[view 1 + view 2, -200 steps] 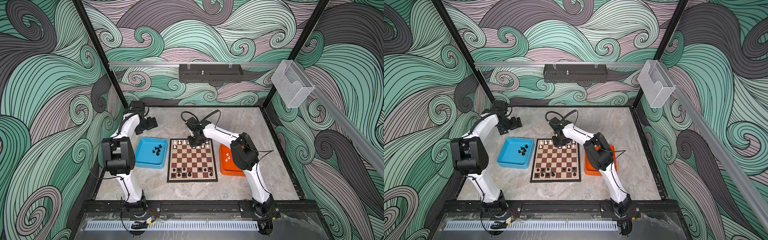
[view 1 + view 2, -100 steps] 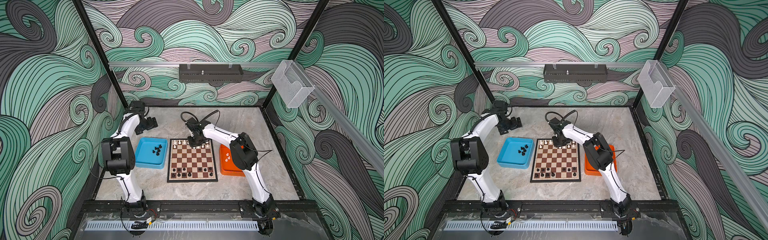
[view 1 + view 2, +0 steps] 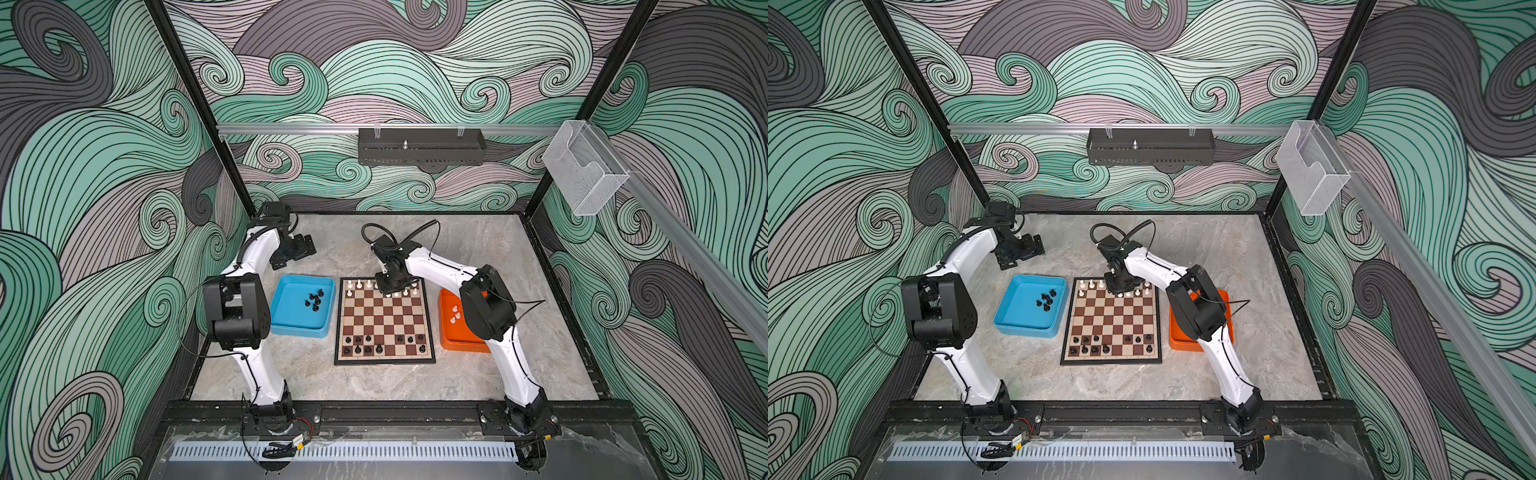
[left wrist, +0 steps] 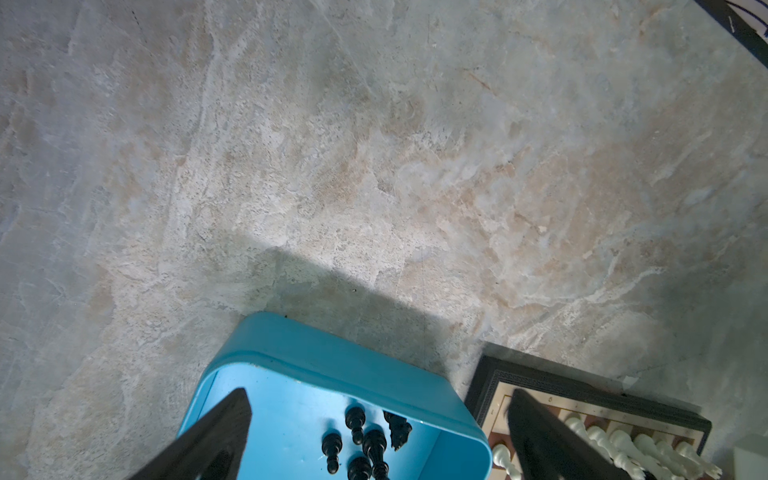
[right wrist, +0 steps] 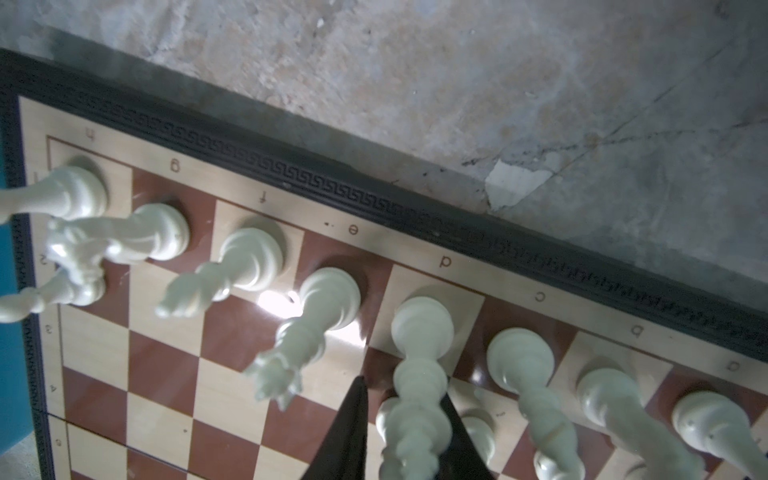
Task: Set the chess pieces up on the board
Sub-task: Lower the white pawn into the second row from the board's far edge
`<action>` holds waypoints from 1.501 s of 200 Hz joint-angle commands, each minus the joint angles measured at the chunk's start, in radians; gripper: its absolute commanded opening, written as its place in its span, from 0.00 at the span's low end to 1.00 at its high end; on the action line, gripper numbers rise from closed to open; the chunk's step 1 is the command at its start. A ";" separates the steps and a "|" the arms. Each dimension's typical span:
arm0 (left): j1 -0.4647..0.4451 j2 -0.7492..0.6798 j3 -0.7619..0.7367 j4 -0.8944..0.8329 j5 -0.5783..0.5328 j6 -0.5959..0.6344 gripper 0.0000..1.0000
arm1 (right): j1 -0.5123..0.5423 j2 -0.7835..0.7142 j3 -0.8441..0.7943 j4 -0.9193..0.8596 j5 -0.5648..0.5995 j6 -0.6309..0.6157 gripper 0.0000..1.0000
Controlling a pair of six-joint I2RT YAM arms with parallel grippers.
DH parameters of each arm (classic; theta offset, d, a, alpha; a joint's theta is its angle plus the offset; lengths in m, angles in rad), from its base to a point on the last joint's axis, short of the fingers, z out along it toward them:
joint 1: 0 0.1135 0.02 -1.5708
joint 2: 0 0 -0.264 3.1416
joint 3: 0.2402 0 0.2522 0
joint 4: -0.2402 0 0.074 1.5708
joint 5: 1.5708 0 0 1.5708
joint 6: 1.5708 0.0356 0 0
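Note:
The board (image 3: 384, 318) lies mid-table, also seen in the other top view as the board (image 3: 1112, 322). White chess pieces (image 3: 359, 285) line its far rows and black chess pieces (image 3: 368, 348) its near rows. My right gripper (image 3: 392, 286) hangs over the far row. In the right wrist view the right gripper (image 5: 403, 388) straddles a tall white piece (image 5: 419, 332) that stands on the d square. A thin gap shows beside one finger (image 5: 353, 419), so it is open. My left gripper (image 4: 378, 392) is open and empty, behind the blue tray.
A blue tray (image 3: 301, 330) left of the board holds several black pieces (image 3: 314, 299). An orange tray (image 3: 451, 345) on the right holds white pieces (image 3: 456, 313), partly under the right arm. White neighbours, a queen (image 5: 320, 307) and a bishop (image 5: 521, 361), stand close to the right fingers.
The right jaws have parted a little around the tall white piece. Neither arm has visibly shifted, and the left gripper stays open.

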 commanded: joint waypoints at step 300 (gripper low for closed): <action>0.010 0.009 0.011 -0.016 0.019 -0.008 0.99 | 0.017 -0.058 -0.046 -0.015 0.013 0.018 0.19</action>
